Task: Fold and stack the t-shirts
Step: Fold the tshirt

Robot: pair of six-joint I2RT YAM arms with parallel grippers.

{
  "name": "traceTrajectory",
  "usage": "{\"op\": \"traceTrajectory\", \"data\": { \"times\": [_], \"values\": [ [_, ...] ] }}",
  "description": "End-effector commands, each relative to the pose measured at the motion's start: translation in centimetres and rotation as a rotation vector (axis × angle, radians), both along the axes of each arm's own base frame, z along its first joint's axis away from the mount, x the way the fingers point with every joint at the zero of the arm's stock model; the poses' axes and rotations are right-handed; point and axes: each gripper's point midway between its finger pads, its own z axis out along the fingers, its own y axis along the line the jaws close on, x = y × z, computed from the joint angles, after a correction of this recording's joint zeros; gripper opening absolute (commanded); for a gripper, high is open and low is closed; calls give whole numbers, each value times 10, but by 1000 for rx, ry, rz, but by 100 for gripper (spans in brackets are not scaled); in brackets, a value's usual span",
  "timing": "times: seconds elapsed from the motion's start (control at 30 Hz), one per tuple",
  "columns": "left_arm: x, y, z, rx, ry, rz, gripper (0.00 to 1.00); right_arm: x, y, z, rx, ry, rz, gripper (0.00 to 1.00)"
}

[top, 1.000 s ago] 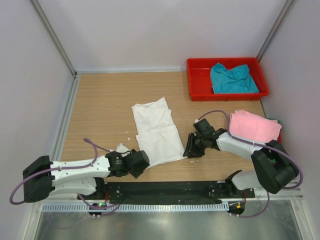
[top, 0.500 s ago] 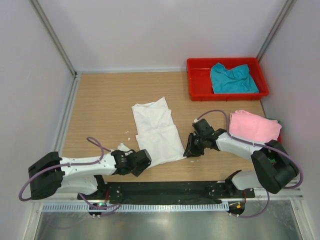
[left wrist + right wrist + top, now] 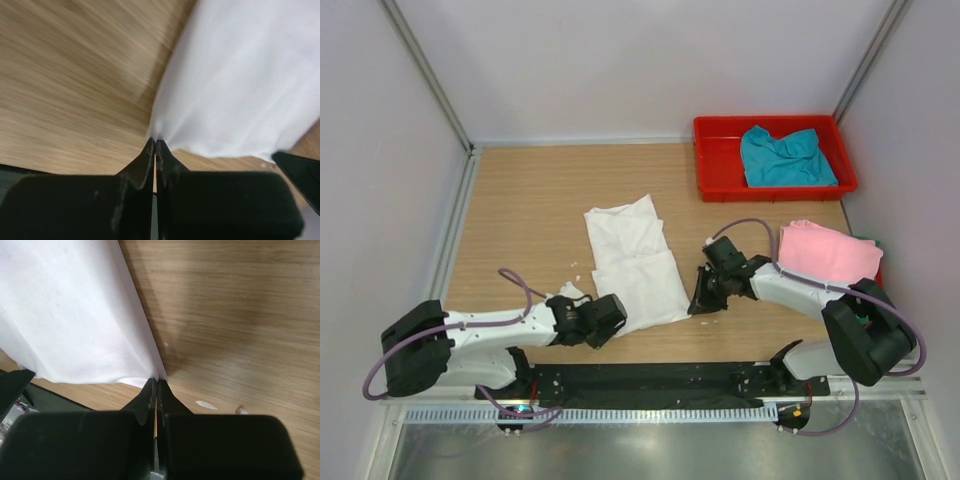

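The white t-shirt [image 3: 638, 266] lies partly folded on the wooden table [image 3: 520, 210], long side running away from me. My left gripper [image 3: 612, 318] is shut on its near left corner; the wrist view shows the cloth [image 3: 240, 80] pinched at the fingertips [image 3: 155, 142]. My right gripper [image 3: 701, 300] is shut on its near right corner, with the cloth [image 3: 70, 315] pinched at the tips [image 3: 156, 381]. A folded pink t-shirt [image 3: 828, 252] lies at the right edge. A crumpled teal t-shirt [image 3: 784, 157] sits in the red tray [image 3: 718, 160]. The green t-shirt is hidden, apart from a dark sliver by the pink one.
White walls enclose the table on three sides. A small white scrap [image 3: 566, 294] lies by the left wrist. Small white flecks [image 3: 206, 404] lie on the wood near the right gripper. A black rail [image 3: 650, 382] runs along the near edge.
My left gripper has barely moved. The right gripper has barely moved.
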Motion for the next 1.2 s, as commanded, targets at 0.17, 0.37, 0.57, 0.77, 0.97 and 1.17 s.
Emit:
{"op": "traceTrajectory", "data": {
  "times": [0.17,0.37,0.57,0.77,0.97,1.17],
  "values": [
    [14,-23,87,127,-20,-169,0,-16,-5,47,-10,9,30,1],
    [33,-6,139,177,-33,-181,0,17,12,107,-16,-45,39,1],
    [73,20,153,114,-48,-80,0,79,42,156,4,-131,41,1],
    [115,27,157,55,-82,-45,0,134,56,154,-13,-122,43,1],
    [142,31,141,-5,-53,-3,0,184,56,149,-38,-135,21,1],
    [176,46,137,12,-62,32,0,207,61,139,-29,-123,7,1]
  ]
}}
